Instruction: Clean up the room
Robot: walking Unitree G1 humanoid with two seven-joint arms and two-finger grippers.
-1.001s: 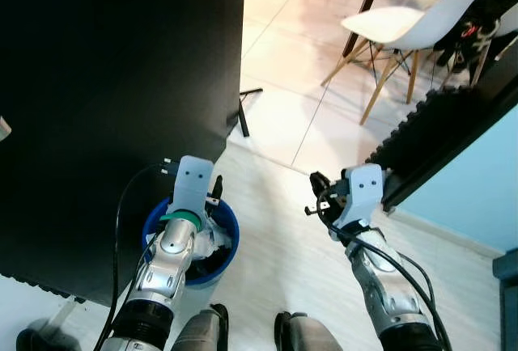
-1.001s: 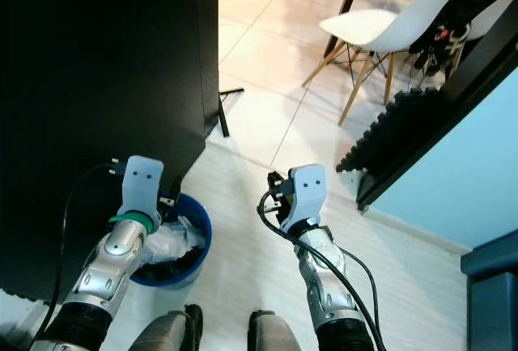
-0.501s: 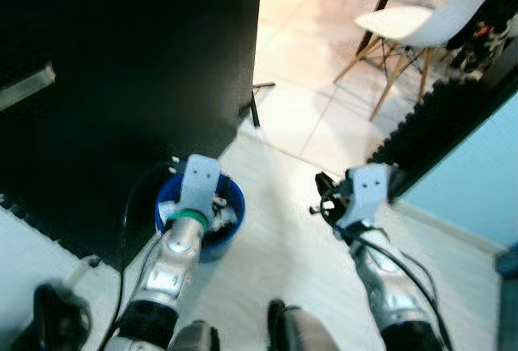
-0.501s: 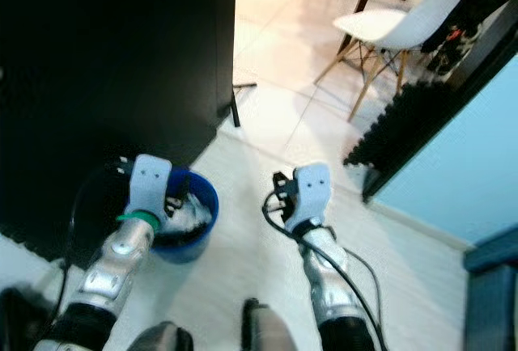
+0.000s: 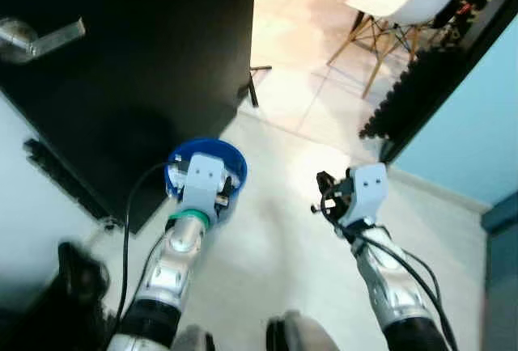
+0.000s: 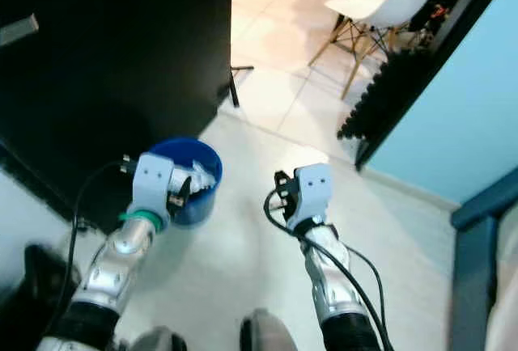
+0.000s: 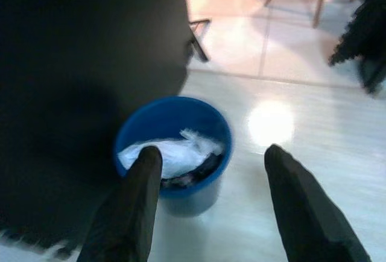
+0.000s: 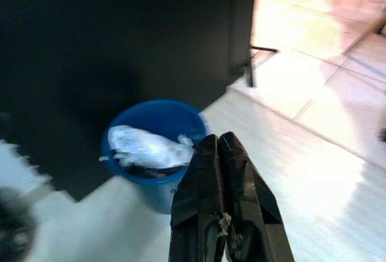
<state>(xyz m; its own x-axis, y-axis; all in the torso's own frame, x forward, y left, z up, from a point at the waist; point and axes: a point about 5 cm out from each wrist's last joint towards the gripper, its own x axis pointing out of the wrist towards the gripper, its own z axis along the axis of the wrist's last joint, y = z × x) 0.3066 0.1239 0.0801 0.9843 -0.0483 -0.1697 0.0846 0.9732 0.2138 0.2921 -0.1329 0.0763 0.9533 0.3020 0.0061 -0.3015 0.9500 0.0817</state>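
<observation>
A blue bin is seen standing on the pale floor, right beside the edge of a black door. White crumpled waste, paper or plastic, is held inside it over darker contents. A silver lever handle is mounted on the door near its upper left in the head views.

The left gripper is held above and just short of the bin, and its two black fingers are spread wide apart with nothing between them; in the left wrist view one fingertip is overlapped with the bin's rim, though contact cannot be confirmed. In the head views the left arm's grey wrist block is seen in front of the bin.

The right gripper is held out over open floor, well apart from the bin and to its right. Its fingers are pressed together, tip against tip, and nothing is gripped between them.

Beyond the door, cream tiles are lit brightly, and a white chair on wooden legs is set there. A dark ridged panel is seen leaning along a light blue wall on the right. Thin black metal legs are visible by the door's corner.
</observation>
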